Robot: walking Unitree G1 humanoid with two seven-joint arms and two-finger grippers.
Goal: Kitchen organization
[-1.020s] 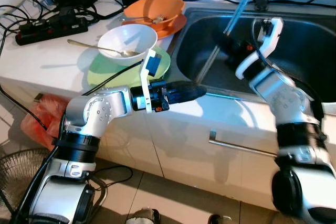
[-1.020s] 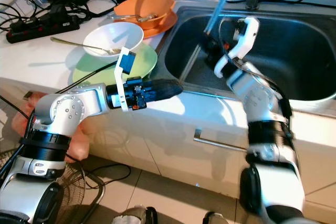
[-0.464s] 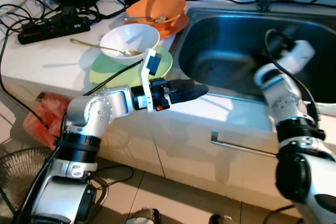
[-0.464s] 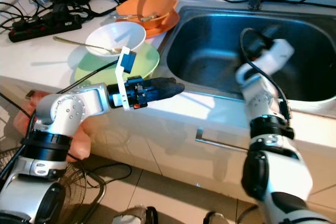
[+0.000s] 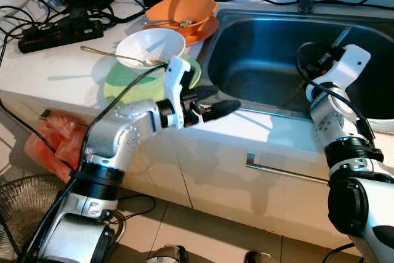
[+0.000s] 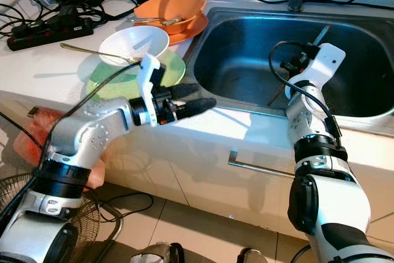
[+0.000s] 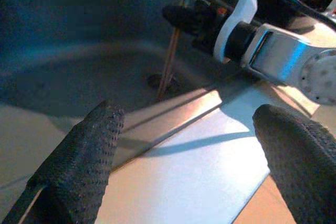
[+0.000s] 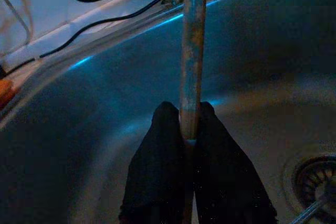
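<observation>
Care is called for in this step: the long thin rod (image 8: 191,51) is pinched between the fingers of the right gripper (image 8: 190,129) over the sink (image 5: 246,41), its lower end near the drain, and should be kept steady and lowered gently. The left gripper (image 5: 212,104), fingers spread and holding nothing, is held over the sink's front rim. Left of the sink, a white bowl (image 5: 149,47), a green plate (image 5: 123,84) and an orange bowl (image 5: 181,9) are set on the white counter (image 5: 55,66).

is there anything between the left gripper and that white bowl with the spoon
Nothing visible stands between them. The left gripper hangs open over the counter's front edge beside the sink, pointing away from the white bowl. The bowl sits on a green plate behind the gripper's wrist.
</observation>
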